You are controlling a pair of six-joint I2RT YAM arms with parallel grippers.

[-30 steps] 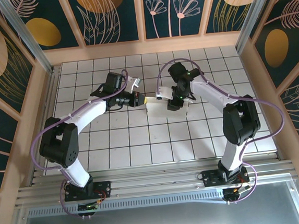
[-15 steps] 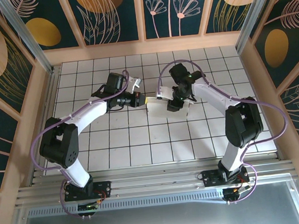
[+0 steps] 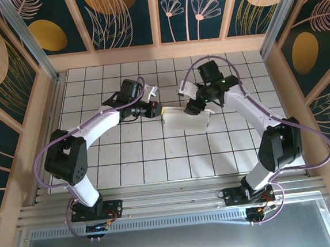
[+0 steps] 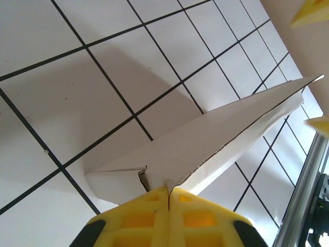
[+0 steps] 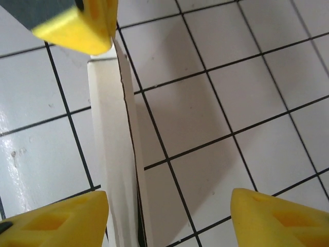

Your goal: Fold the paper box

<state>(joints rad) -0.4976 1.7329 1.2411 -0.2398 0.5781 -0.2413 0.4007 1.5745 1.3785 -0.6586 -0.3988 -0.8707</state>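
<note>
Left: pinching the left edge of the paper box (image 3: 183,119) with the left tool (image 3: 156,109), fingers pressed together. Middle of the tiled table (image 3: 144,155): lying partly folded, 1 side lifted. Right: hovering at its far edge with the right tool (image 3: 196,106) spread.

L arm reaches fwd w/ elbow bent, wrist turned toward table centre, left gripper (image 3: 158,109) lying approx. horizontal, its yellow fingertips (image 4: 154,206) pressed together on an edge of the paper box (image 3: 182,119). R arm stretches fwd & inward, elbow out to the right, wrist angled down. The right gripper (image 3: 196,107) has jaws spread wide, yellow fingers (image 5: 51,218) well apart, not closed on anything.
</note>
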